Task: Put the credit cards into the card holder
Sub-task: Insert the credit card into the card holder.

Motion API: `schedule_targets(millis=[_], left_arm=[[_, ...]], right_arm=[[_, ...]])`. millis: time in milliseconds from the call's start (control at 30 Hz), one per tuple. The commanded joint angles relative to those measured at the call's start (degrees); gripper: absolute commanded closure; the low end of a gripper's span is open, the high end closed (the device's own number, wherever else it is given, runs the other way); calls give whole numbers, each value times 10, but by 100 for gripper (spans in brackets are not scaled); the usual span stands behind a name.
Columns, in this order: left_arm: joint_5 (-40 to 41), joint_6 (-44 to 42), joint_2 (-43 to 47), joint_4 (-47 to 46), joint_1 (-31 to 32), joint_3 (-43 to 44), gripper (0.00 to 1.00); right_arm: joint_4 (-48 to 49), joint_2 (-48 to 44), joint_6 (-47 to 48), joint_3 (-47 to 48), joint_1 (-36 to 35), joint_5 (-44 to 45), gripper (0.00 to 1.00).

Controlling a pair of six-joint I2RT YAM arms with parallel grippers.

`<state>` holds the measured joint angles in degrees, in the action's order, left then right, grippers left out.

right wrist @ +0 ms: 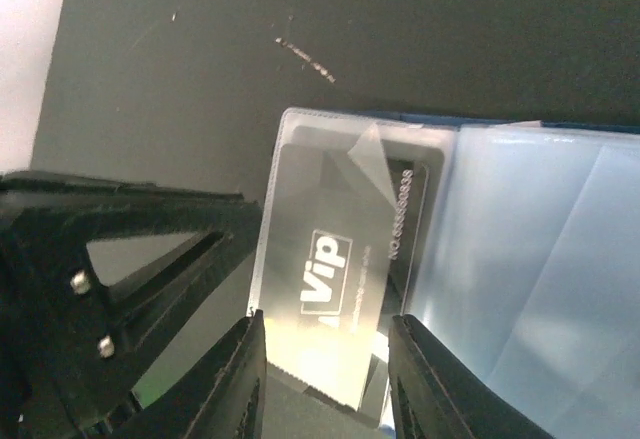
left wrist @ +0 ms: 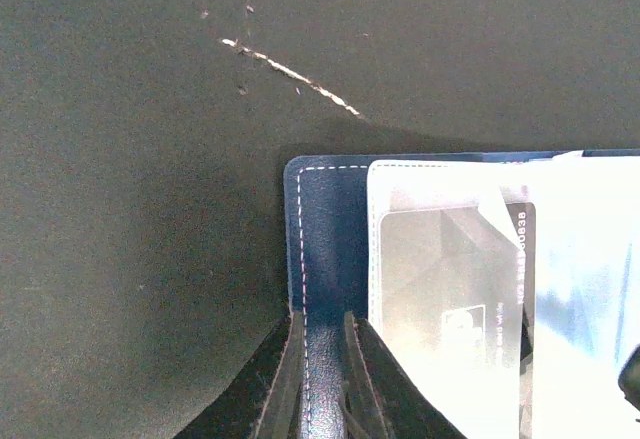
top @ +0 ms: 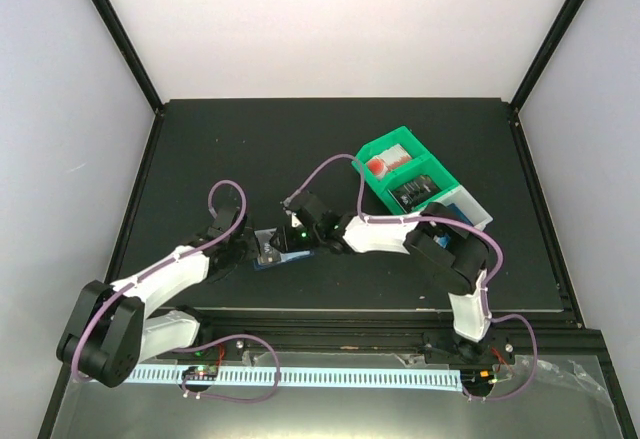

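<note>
A small navy-blue folding card holder lies opened flat on the black counter, near its front edge, between the two arms. The left jaws are closed on the holder's navy stitched cover, their dark fingers pinching its edge from either side.

Inside the holder, clear plastic sleeves fan out to one side. A thin, glossy, dark plastic credit card sits partly inside the nearest sleeve, its lower end sticking out between the right jaws. Those jaws stand half apart with their fingers against the card's two long edges, gripping it. The card bears "Vip" in white inside a white box outline, and along one side a line that begins "NO." followed by a row of 8s. In the left wrist view the same digits are too blurred to read surely.

A green-and-white plastic compartment bin stands well apart, to the right. A pale scratch marks the counter just beyond the holder.
</note>
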<state>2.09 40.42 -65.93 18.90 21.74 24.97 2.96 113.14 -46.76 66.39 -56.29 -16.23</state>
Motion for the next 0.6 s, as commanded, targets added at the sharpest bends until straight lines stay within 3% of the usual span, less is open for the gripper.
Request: schedule_targets(millis=[0, 267, 567], left_arm=[[-4, -11, 7, 4, -2, 5, 86], [-2, -12, -9, -1, -1, 1, 88], [-18, -13, -38, 1, -1, 9, 88]], right_arm=[[-60, -20, 79, 5, -36, 79, 64], [-135, -10, 138, 15, -72, 173, 65], [-132, 15, 154, 41, -78, 158, 67]])
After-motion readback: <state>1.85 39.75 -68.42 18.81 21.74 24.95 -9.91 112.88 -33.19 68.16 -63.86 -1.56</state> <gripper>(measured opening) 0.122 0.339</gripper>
